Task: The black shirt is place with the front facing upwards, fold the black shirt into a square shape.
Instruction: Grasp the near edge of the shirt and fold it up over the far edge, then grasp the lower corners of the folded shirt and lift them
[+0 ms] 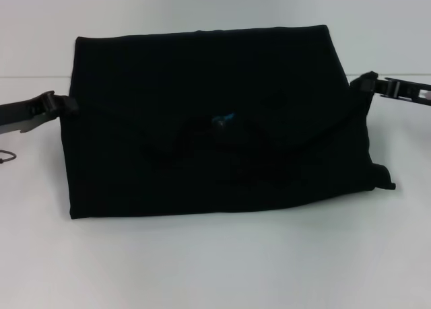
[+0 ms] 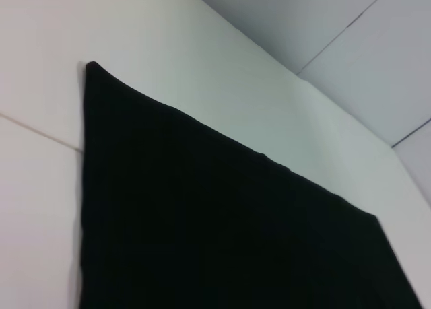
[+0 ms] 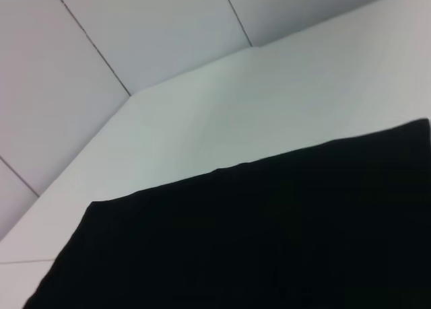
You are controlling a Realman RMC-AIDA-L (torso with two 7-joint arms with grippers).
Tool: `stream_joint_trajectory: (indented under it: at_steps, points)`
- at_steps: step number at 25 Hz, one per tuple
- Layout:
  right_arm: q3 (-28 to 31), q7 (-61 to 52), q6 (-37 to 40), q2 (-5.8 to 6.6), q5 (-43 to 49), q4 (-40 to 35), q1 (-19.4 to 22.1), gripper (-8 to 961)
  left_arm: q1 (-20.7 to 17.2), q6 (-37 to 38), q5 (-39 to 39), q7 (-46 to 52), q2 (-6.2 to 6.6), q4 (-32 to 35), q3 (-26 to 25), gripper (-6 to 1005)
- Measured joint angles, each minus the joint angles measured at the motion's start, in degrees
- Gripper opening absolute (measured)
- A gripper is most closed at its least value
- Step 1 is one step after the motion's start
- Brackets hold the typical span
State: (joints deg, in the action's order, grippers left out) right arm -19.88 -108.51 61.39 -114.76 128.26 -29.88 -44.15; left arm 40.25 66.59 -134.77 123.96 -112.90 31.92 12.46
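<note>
- The black shirt [image 1: 215,120] is seen in the head view folded into a broad rectangle that fills the centre of the frame, lying on the white bench [image 1: 215,268].
- A small blue neck label [image 1: 222,120] is shown near the middle of the cloth in the head view only; neither wrist view shows it.
- No white lettering can be made out on the cloth in any view.
- The left hand [image 1: 64,106] is placed at the middle left of the head frame, touching the shirt's left edge; cloth is most likely pinched between its fingers.
- The right hand [image 1: 367,83] is placed at the upper right of the head frame, against the shirt's right edge, where the cloth is drawn up to a point; it likewise most likely grips the cloth.
- A small flap of cloth is seen sticking out at the shirt's lower right corner in the head view.
- In the left wrist view only a flat black sheet of the shirt [image 2: 222,235] is shown across the lower part of the frame, with one pointed corner at the upper left and bare bench [image 2: 202,60] above it; no fingers are shown.
- In the right wrist view the shirt [image 3: 256,242] fills the lower half, with the bench [image 3: 269,100] and grey wall panels [image 3: 135,33] beyond; the hand itself is not shown.
</note>
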Motion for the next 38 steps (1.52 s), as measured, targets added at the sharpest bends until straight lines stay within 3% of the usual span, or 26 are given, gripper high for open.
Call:
stream_joint_trajectory:
  at_steps: [10,16,21,25,29,32,35,38]
  points:
    - [-0.4,3.7,-11.4,-3.2,-0.5,1.2,-1.3,157,0.7,-10.7,0.1,-1.7,-3.34,-0.9,1.6,44]
    - [-0.4,7.9,-12.6,-3.62,-5.1,1.8,-0.8,171,0.9,-15.0,4.0,-5.2,-5.1,-1.4,2.1,46]
    - [0.2,7.7,-12.5,-3.29,-5.6,1.8,0.1,183,0.6,-15.1,4.6,-4.0,-4.72,-2.4,1.9,318]
    - [0.4,8.1,-8.6,-2.57,-10.0,1.3,2.3,342,-0.5,-11.4,4.7,-2.7,-3.58,-1.9,1.6,489]
    - [0.4,12.2,3.3,-0.64,-18.6,1.4,6.6,522,-2.6,-1.6,4.7,0.0,-0.45,-2.0,1.8,577]
    - [-0.6,18.0,12.1,0.33,-20.0,1.3,9.7,673,-4.6,7.7,4.2,2.4,2.4,-2.1,2.8,643]
    - [-3.9,24.5,19.5,0.73,-17.3,1.2,11.5,832,-6.6,13.4,3.9,5.1,4.5,-1.8,6.8,709]
    - [-7.3,30.1,23.2,-0.06,-13.7,1.5,12.4,826,-8.0,15.0,3.8,7.0,5.7,-1.3,12.1,811]
